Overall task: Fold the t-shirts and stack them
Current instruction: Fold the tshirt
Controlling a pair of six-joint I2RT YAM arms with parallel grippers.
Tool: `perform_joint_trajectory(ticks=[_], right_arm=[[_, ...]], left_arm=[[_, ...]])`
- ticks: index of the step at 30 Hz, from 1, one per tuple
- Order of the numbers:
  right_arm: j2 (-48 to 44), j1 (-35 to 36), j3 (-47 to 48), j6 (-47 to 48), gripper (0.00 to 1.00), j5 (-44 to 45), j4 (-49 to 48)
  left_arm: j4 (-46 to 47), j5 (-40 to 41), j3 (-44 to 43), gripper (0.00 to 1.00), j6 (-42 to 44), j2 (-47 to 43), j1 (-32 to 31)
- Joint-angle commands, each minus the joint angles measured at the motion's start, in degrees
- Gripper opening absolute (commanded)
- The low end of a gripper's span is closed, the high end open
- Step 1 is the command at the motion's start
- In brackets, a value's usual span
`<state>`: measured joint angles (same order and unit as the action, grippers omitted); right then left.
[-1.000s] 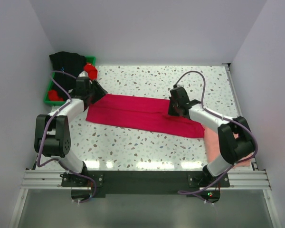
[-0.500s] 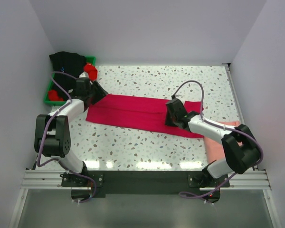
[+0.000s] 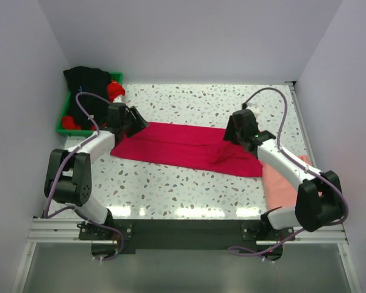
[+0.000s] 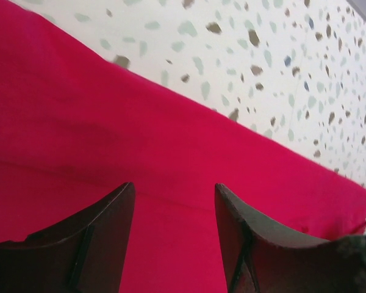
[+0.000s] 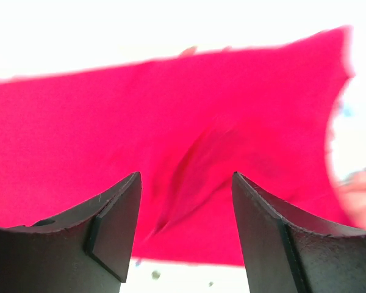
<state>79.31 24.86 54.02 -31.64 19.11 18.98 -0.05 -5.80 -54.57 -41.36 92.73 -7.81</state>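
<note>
Just under the right gripper [image 5: 186, 177] lay the crimson-pink t-shirt [image 5: 171, 122], soft matte knit, with a raised, creased ridge of cloth directly below the gap between the dark, wedge-shaped fingers [image 5: 113, 226]. Those fingers stood well apart with nothing between them. Behind this gripper [image 3: 232, 139], back toward its own base and off to its right, the salmon-pink t-shirt [image 3: 285, 183] sat as a flat folded pad, partly covered by the forearm.

Ahead of and between both grippers the crimson-pink t-shirt [image 3: 183, 146] stretched as one long, narrow folded band over the speckled terrazzo table [image 3: 189, 104]. The left gripper [image 4: 174, 189] hung above the band's other end, its fingers spread wide and holding nothing; smooth cloth with one faint fold line showed below them.

To the left of the left gripper [image 3: 139, 121] stood a green plastic tray [image 3: 62, 125] with a crumpled black t-shirt [image 3: 85, 79] draped over it and a bunched bright red t-shirt [image 3: 116, 90] at its far corner.

Both arms reached forward, elbows bent, wrists tipped down toward the cloth.
</note>
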Motion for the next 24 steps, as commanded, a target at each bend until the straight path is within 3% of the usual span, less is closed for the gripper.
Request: perform_joint_trajectory(ticks=[1,10,13,20,24], right_arm=[[4.69,-5.61,5.65,3.95,0.64,2.42,3.25],[23.95,-9.22,22.09,7.47,0.64,-2.50,8.43],[24.76,-9.22,20.26,6.59,0.61,-3.55,8.00],[17.82,-9.22,7.45,4.92,0.30,-6.81,5.19],[10.88,-9.13,1.54,4.74,0.21,-8.92,4.92]], left_arm=[[3.48,-1.05,1.39,0.59,0.06,-2.90,-4.74],[4.10,-0.26,2.71,0.59,0.05,-2.20,-14.15],[4.36,-0.17,2.80,0.59,0.14,-1.94,-15.74],[4.27,-0.26,2.89,0.59,0.49,-2.20,-16.62],[4.27,-0.44,2.97,0.59,0.67,-2.47,-16.62]])
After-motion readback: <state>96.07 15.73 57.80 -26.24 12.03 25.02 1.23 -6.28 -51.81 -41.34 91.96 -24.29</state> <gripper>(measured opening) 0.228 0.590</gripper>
